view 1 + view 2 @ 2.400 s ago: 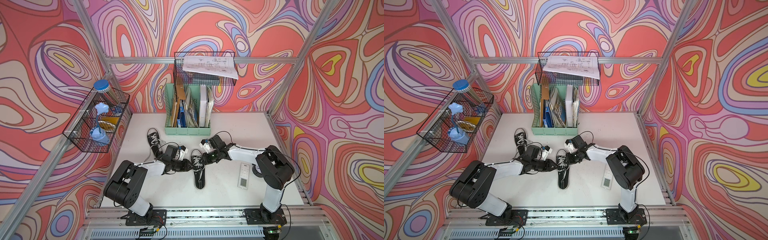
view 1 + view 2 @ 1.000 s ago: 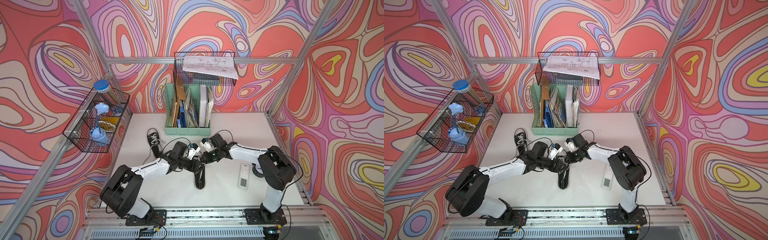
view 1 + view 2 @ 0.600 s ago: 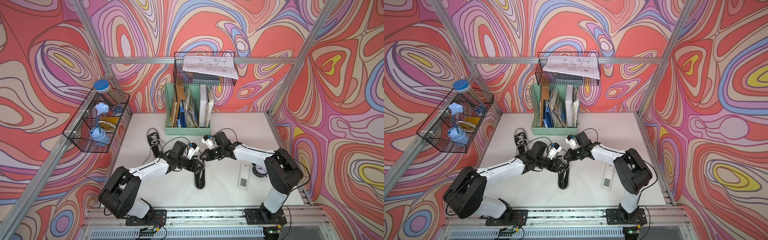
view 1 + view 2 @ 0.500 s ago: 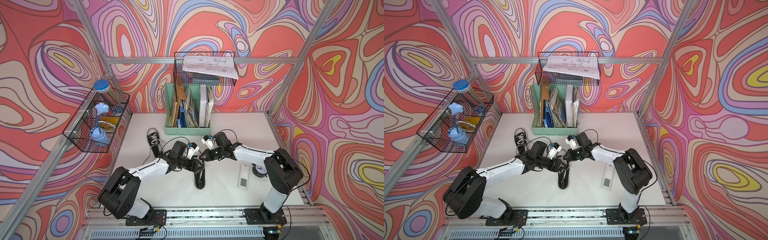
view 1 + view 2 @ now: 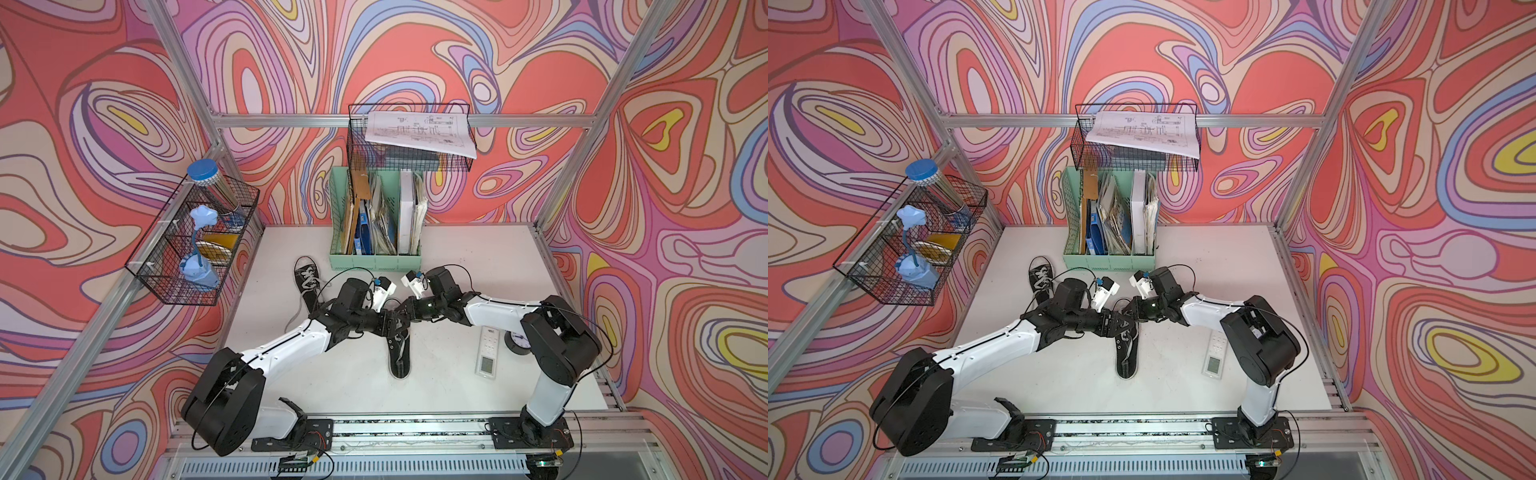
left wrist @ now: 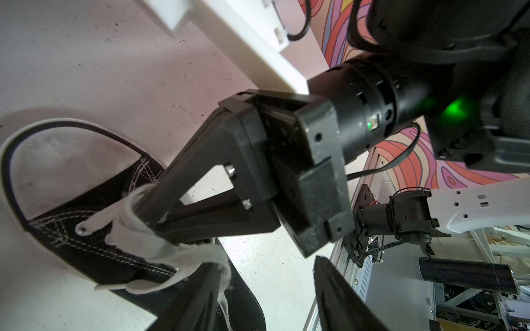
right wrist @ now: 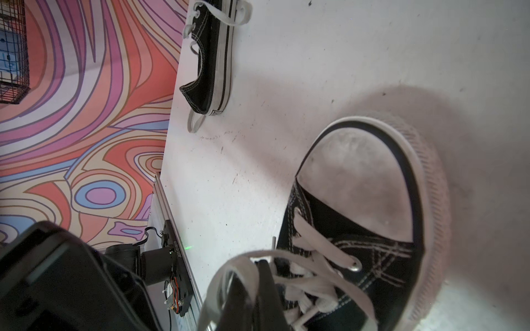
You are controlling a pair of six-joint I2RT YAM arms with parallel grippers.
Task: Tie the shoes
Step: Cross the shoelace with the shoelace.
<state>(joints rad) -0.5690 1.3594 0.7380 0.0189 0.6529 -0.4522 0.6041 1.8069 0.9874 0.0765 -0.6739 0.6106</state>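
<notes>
Both top views: one black canvas low-top sneaker (image 5: pixel 400 359) with white laces and white sole trim lies mid-table on the white tabletop (image 5: pixel 353 395), its far end hidden under both grippers. Well apart, back-left, sits the second black sneaker (image 5: pixel 304 277), near the mint-green file organiser (image 5: pixel 374 262), which holds upright folders, papers and a white binder. The black wire basket on the back wall (image 5: pixel 409 162) carries printed sheets. The black wire basket on the left wall (image 5: pixel 166 282) holds a blue-lidded jar (image 5: pixel 203 171), a blue flower-shaped toy (image 5: pixel 202 217) and something yellow I can't make out. A white remote control (image 5: pixel 487 353) and a small dark clock (image 5: pixel 515 343) lie by the right arm.

Left wrist view: the right gripper (image 6: pixel 143 205) is pinched tight on a flat white lace (image 6: pixel 134 229) beside the pale toe cap. The left gripper (image 6: pixel 263 266) has its fingers apart and grips nothing; the lace brushes one finger (image 6: pixel 200 292).

Right wrist view: own fingers are dark and cut off at the frame edge.
</notes>
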